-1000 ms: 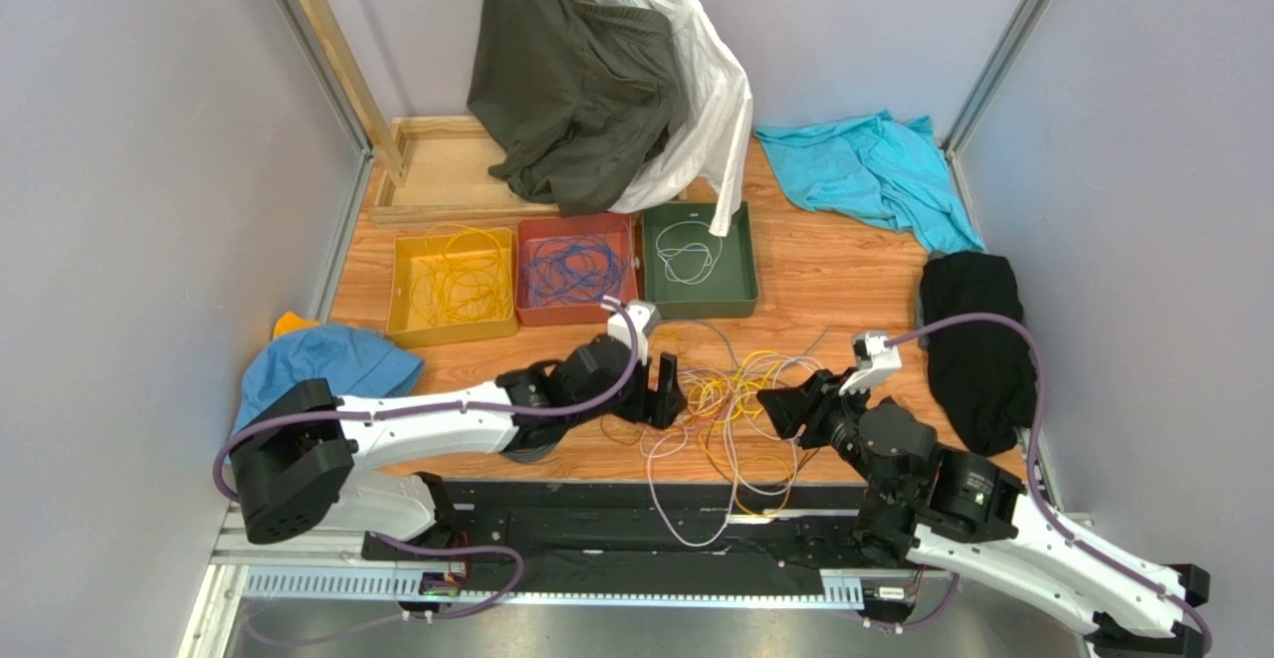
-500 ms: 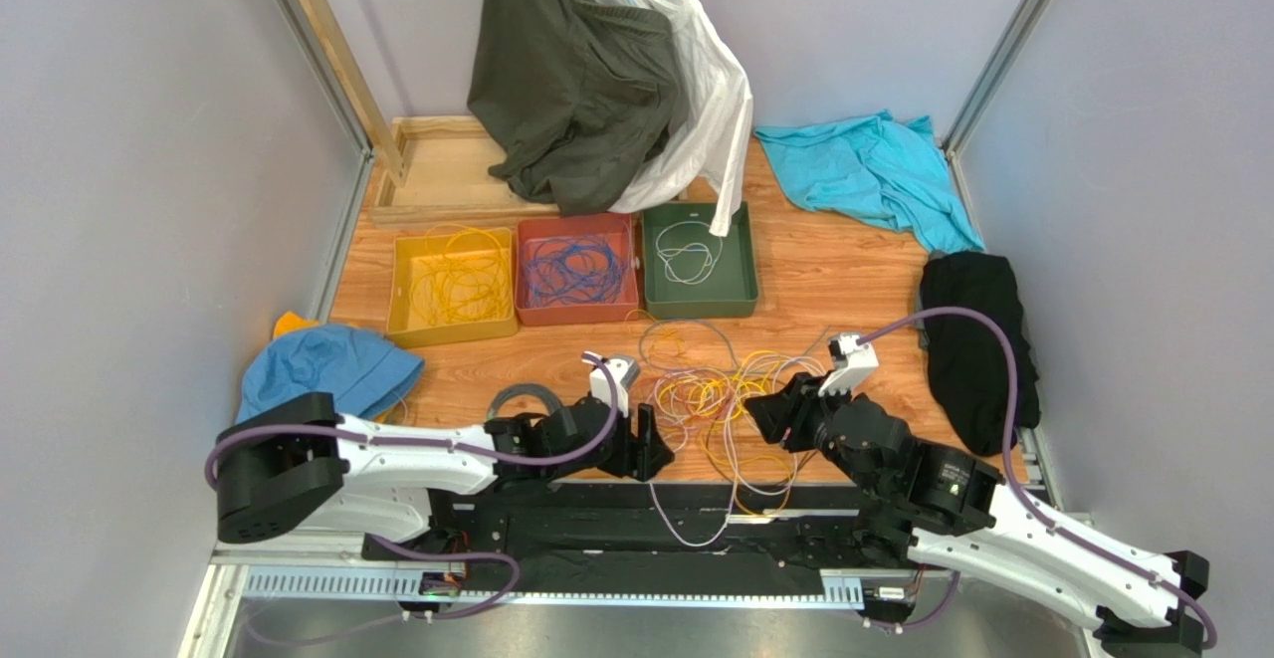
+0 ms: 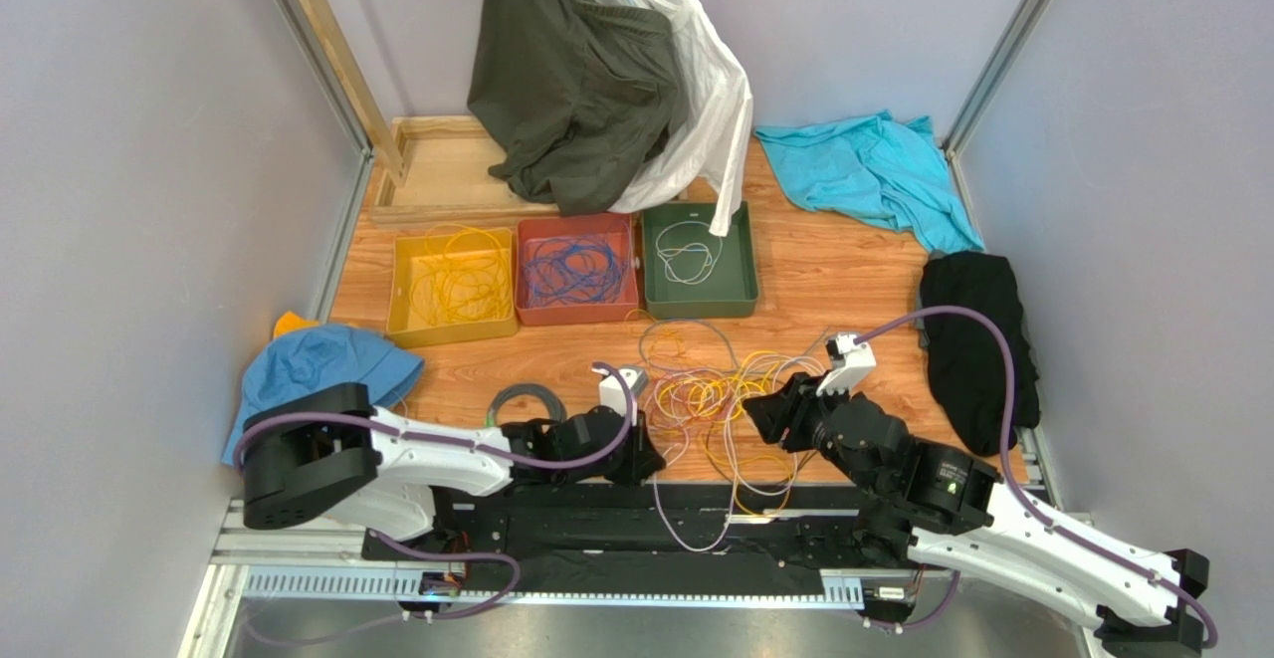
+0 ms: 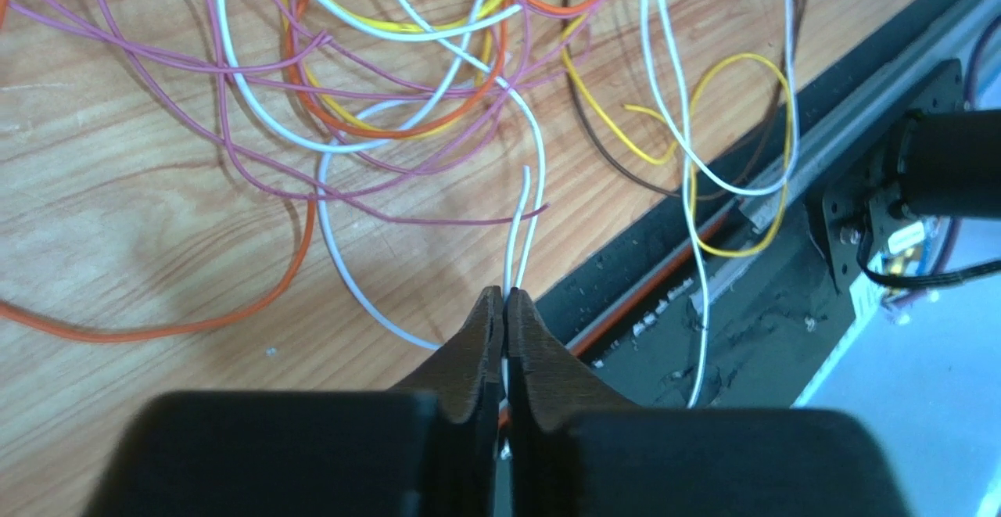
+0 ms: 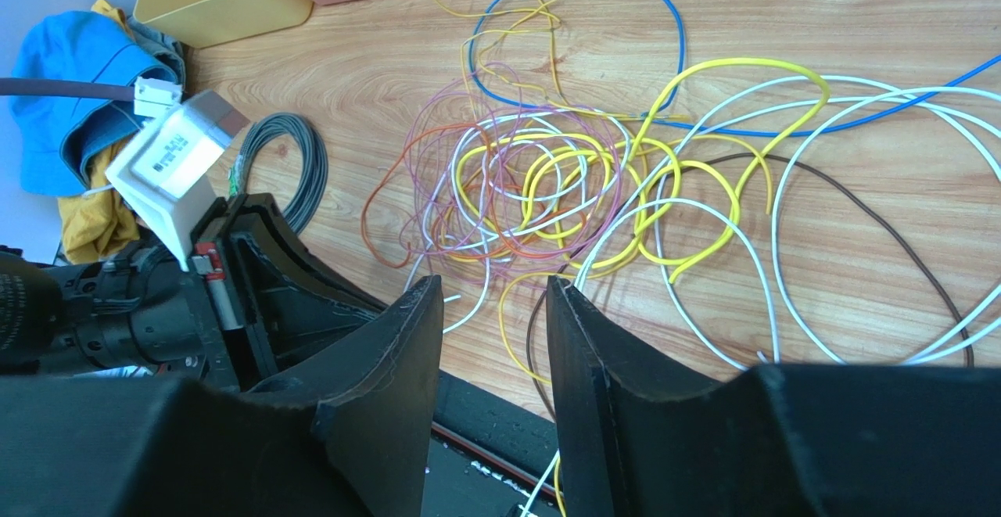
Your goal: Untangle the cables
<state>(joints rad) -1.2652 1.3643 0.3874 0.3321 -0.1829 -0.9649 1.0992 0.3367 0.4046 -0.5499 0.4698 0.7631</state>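
The cables (image 3: 718, 386) lie in a loose tangle of yellow, white, purple, orange and dark strands on the wooden table near its front edge. My left gripper (image 3: 646, 457) is low at the tangle's near left side. In the left wrist view the left gripper (image 4: 505, 294) is shut on a white cable (image 4: 518, 218), with two white strands running out from between the tips toward the tangle (image 4: 388, 95). My right gripper (image 3: 755, 416) hovers at the tangle's right side. Seen from the right wrist, the right gripper (image 5: 494, 288) is open above the table edge with nothing between its fingers, the tangle (image 5: 552, 189) just beyond.
Yellow (image 3: 453, 333), red (image 3: 580, 315) and green (image 3: 703, 304) trays with sorted wires stand behind the tangle. A grey wire coil (image 3: 516, 397) lies left of it. Blue cloth (image 3: 322, 367), black cloth (image 3: 980, 337), teal cloth (image 3: 868, 165) and hanging clothes (image 3: 598, 76) ring the table. A black rail (image 3: 748, 501) borders the front.
My left arm has drawn back toward the near edge and lowered, and its gripper has gone from open to shut on the white cable. The right arm shifted slightly left, then held still.
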